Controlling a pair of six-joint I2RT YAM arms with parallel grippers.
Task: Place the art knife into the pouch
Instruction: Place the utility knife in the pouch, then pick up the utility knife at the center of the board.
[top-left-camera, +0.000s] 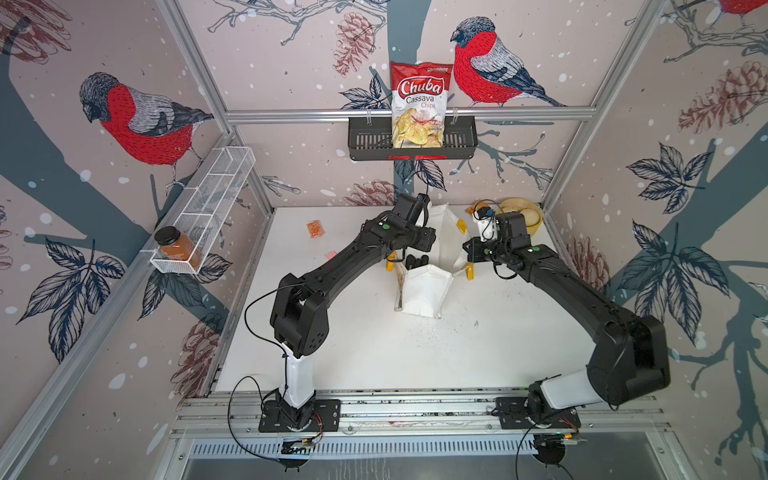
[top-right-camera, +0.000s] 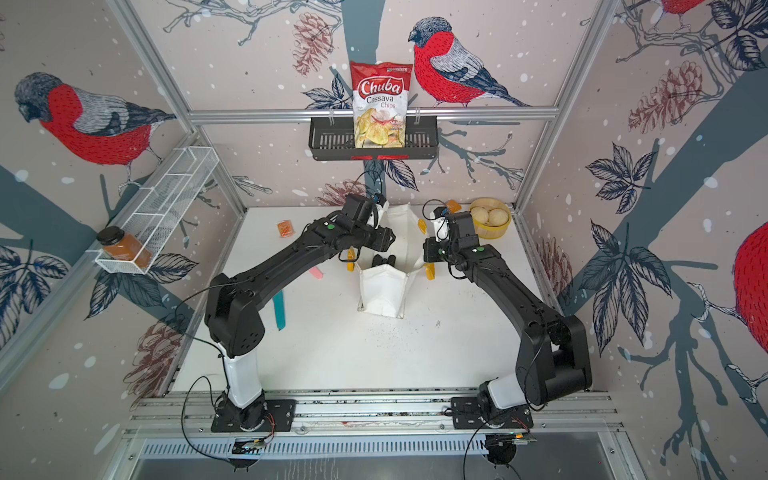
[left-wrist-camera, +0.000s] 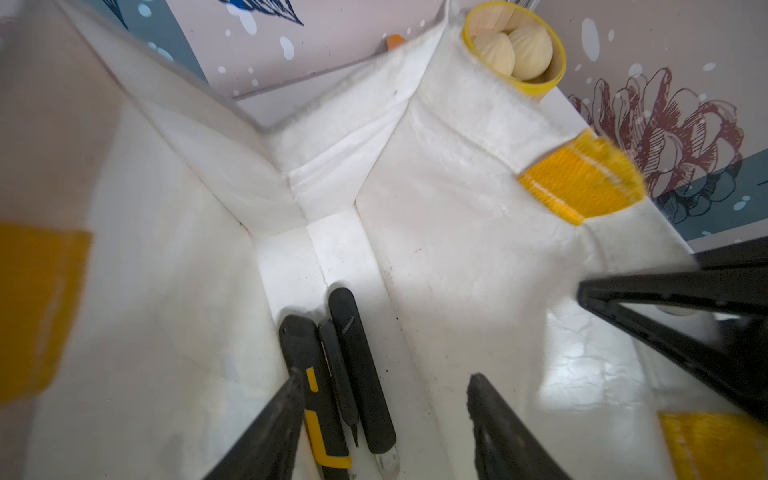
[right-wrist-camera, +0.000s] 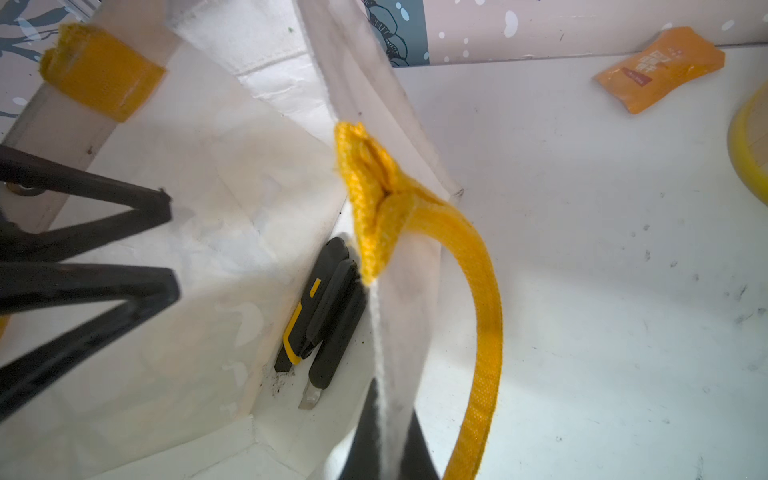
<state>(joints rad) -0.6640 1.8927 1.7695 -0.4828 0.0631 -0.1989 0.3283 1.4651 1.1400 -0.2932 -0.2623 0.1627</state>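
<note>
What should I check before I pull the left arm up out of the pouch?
1. art knife in the pouch: ok, lying on its floor between two cutters.
2. left gripper released: ok, open, holding nothing.
3. Its fingers clear of the cutters: ok, well above the yellow-trimmed cutter and the others.
4. right gripper holding the mouth open: ok, shut on the pouch rim.
5. yellow handle out of the way: ok, hanging outside the wall.
</note>
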